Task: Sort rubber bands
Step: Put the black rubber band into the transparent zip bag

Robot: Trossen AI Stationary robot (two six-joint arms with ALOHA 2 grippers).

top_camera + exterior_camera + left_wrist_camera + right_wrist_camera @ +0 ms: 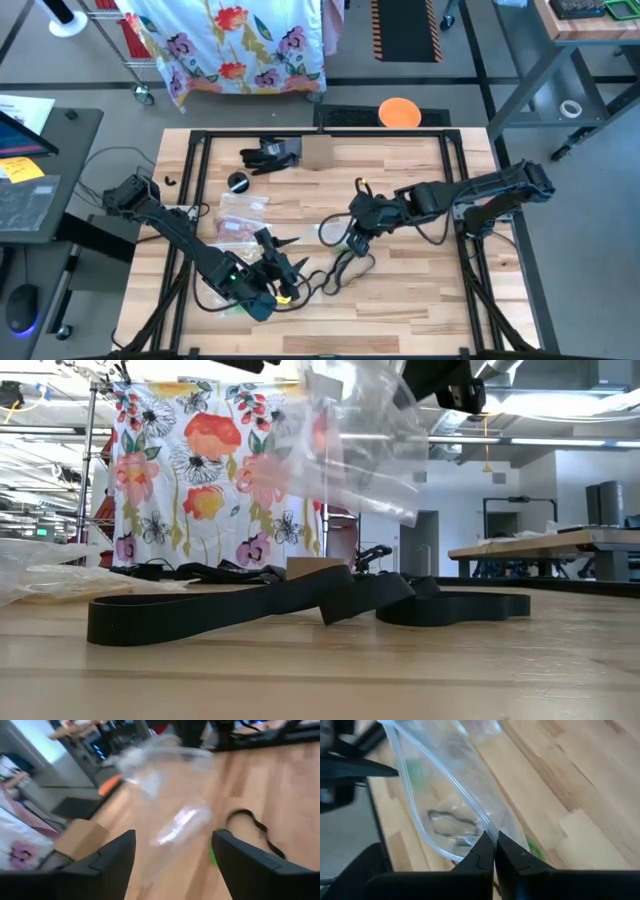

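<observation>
My right gripper is shut on a clear zip bag over the middle of the table. The bag also shows in the low view as a clear zip bag hanging in the air. Nothing lies inside it. My left gripper stands open just on the near left of the bag, with nothing between its fingers. A green rubber band and a dark one lie on the wood below. My right gripper pinches the clear bag at the end of its zip rim between its two shut fingers. The fingers come slanting down from the table's right side. The bag hangs off the fingertips, lifted clear of the table, its mouth gaping toward my left gripper.
Two more clear bags holding reddish bands lie at the left middle. Black straps and cables coil on the wood near the grippers. A black glove-like object and a cardboard box stand at the far edge.
</observation>
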